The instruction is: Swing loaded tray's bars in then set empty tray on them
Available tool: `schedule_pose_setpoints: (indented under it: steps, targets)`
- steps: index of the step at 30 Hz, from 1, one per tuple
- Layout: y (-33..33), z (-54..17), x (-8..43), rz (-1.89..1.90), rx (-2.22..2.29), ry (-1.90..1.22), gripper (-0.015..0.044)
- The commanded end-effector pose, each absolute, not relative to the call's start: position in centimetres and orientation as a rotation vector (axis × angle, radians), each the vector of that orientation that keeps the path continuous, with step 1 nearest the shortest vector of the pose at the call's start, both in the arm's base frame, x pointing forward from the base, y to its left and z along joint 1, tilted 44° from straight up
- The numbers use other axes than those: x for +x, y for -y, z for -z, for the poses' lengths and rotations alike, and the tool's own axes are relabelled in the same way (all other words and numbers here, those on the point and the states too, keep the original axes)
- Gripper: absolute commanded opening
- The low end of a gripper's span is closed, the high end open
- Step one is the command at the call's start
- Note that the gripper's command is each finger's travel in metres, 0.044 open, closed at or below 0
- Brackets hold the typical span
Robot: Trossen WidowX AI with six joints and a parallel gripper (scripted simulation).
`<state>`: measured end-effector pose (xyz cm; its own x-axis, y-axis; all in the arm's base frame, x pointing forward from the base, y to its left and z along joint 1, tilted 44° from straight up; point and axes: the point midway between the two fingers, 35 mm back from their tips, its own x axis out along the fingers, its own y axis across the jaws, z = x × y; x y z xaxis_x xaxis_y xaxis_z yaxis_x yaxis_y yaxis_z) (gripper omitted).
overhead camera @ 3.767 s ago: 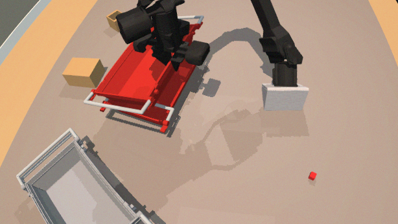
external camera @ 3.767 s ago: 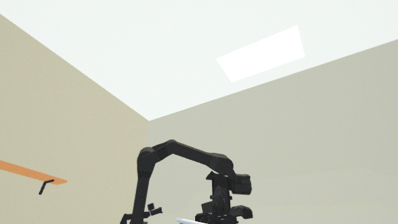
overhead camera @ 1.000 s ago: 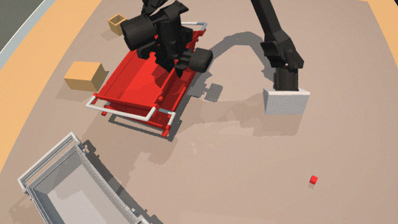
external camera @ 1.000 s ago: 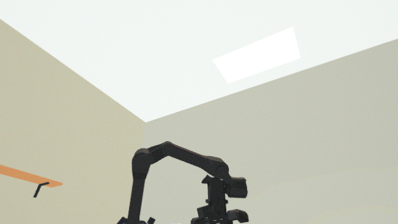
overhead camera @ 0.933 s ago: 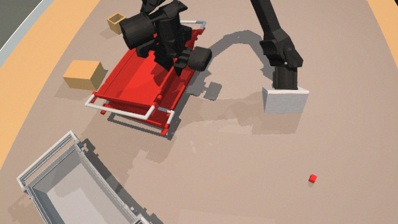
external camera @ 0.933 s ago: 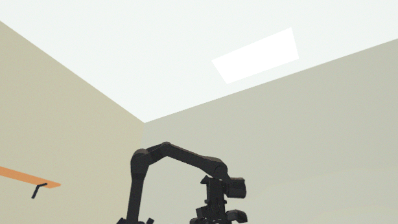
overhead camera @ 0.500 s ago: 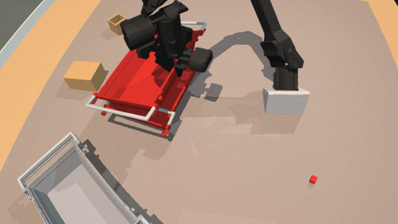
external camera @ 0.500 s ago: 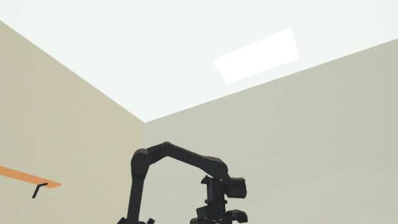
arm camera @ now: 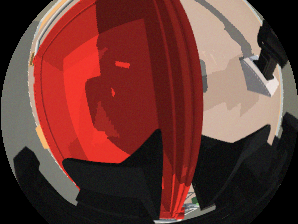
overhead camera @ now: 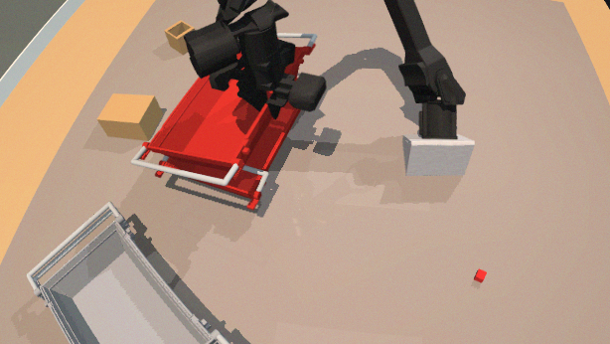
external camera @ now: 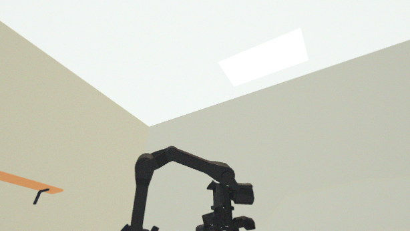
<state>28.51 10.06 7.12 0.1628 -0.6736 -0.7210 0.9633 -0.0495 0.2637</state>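
Top view: our gripper (overhead camera: pixel 274 110) (arm camera: pixel 168 132) pinches the wall of the upper red tray (overhead camera: pixel 209 126) (arm camera: pixel 112 95), above the lower red tray (overhead camera: pixel 278 144). Placing looks partly done; level seating and 1 release remain.

red upper tray (overhead camera: pixel 214 126) (arm camera: pixel 120 75) with white bar (overhead camera: pixel 184 172), grey tray (overhead camera: pixel 116 298), tan block (overhead camera: pixel 130 109), black claw (overhead camera: pixel 274 110) (arm camera: pixel 168 132)

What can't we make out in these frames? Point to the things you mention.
- Lower red tray's (overhead camera: pixel 276 154) load: top view, covered by upper red tray (overhead camera: pixel 209 124) (arm camera: pixel 75 100) and arm.
- Lower tray's far bar, if swung in: top view, arm in the way.
- Gray tray's (overhead camera: pixel 164 280) near end: cut off by top view's bottom edge.
- Both red trays: below exterior view's frame.
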Motion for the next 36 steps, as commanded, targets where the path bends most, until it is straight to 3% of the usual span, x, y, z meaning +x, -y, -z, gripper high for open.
schedule_pose_setpoints:
  steps: [1, 36]
  targets:
    - [-9.5, -6.9, 28.2, 1.426, 0.848, -0.441, 0.0000]
    - [-8.9, -6.3, 28.0, 1.426, 0.848, -0.441, 0.0000]
